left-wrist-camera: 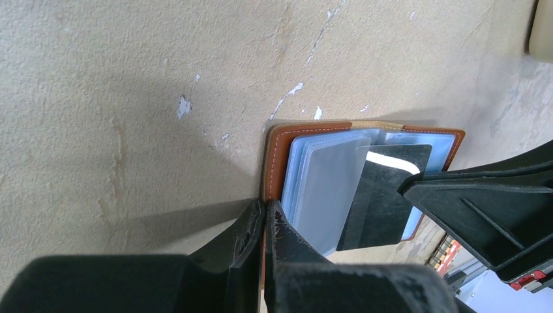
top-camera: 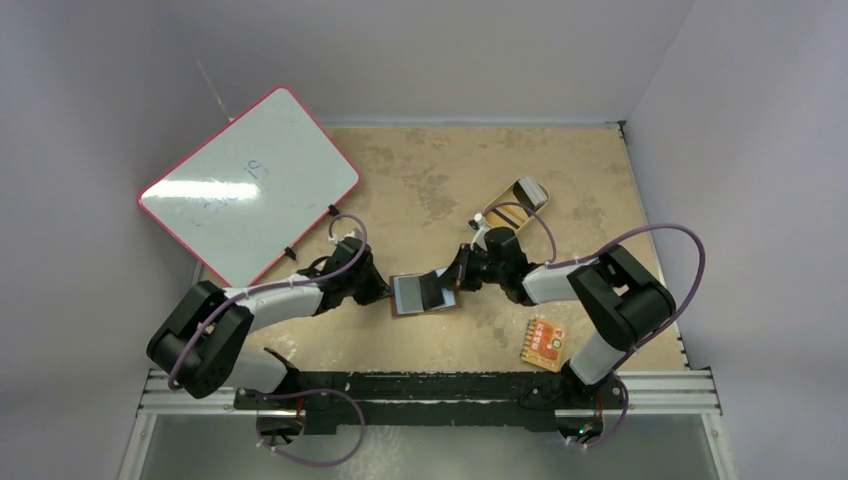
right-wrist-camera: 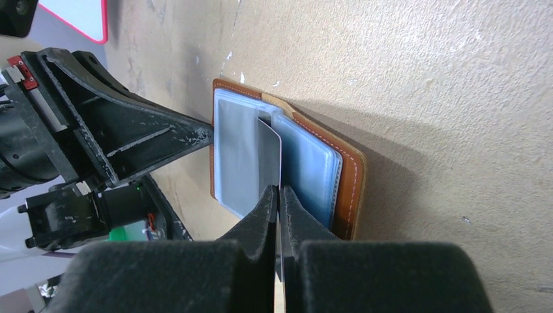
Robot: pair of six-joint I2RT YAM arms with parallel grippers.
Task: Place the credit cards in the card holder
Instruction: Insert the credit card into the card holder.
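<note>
We are looking down on a tan worktop [top-camera: 420, 180], a pink-rimmed whiteboard [top-camera: 250, 185] sitting at its far left. The brown card holder [top-camera: 412, 292] is lying open at the centre, between our arms. Our left hand [left-wrist-camera: 266, 222] is clenching its brown edge. Our right hand [right-wrist-camera: 279, 195] is gripping a black credit card [left-wrist-camera: 385, 195] lying across the clear pockets.
</note>
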